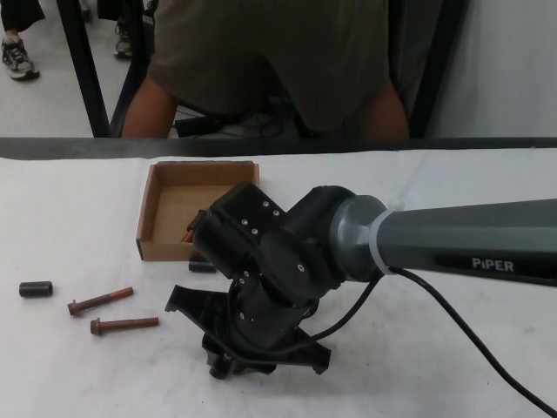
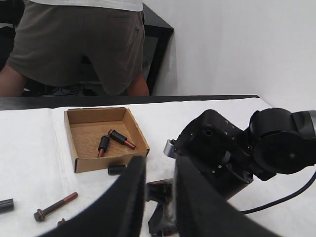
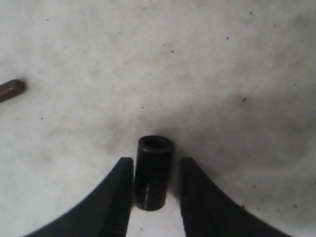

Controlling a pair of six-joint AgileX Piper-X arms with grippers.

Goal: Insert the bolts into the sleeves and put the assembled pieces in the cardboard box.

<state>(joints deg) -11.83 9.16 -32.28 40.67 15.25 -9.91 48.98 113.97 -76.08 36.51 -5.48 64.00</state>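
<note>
Right tool: the right tool (image 3: 154,162) is down at the tabletop (image 3: 222,74). Its fingers are narrowly parted, one on each side of a black sleeve (image 3: 154,173). A sliver of tabletop shows along one side of the sleeve, so it is released, not clenched.
Sleeve: lies between the right tool's fingers, with its open end pointing out past the tips.
Left tool: the left tool (image 2: 160,165) is released and holds nothing. It faces the right arm (image 2: 276,143) just beyond it.
Cardboard box: the cardboard box (image 2: 111,161) sits beyond the right tool and a little to its left. Two assembled pieces (image 2: 122,138) (image 2: 102,145) lie inside.
Loose sleeve: a loose sleeve (image 2: 117,169) lies just outside the box wall that faces the tools. The arm partly covers it in the high view.
Bolts: the nearer bolt (image 1: 124,325) and the farther bolt (image 1: 101,300) lie to the right tool's left.
Far sleeve: the far sleeve (image 1: 36,288) lies farther left of both bolts.
Hidden: in the high view the right tool's fingertips are under its own wrist body.
Cut off: a reddish bolt end (image 3: 11,91) stops at the frame edge, and I cannot tell which bolt it belongs to.
</note>
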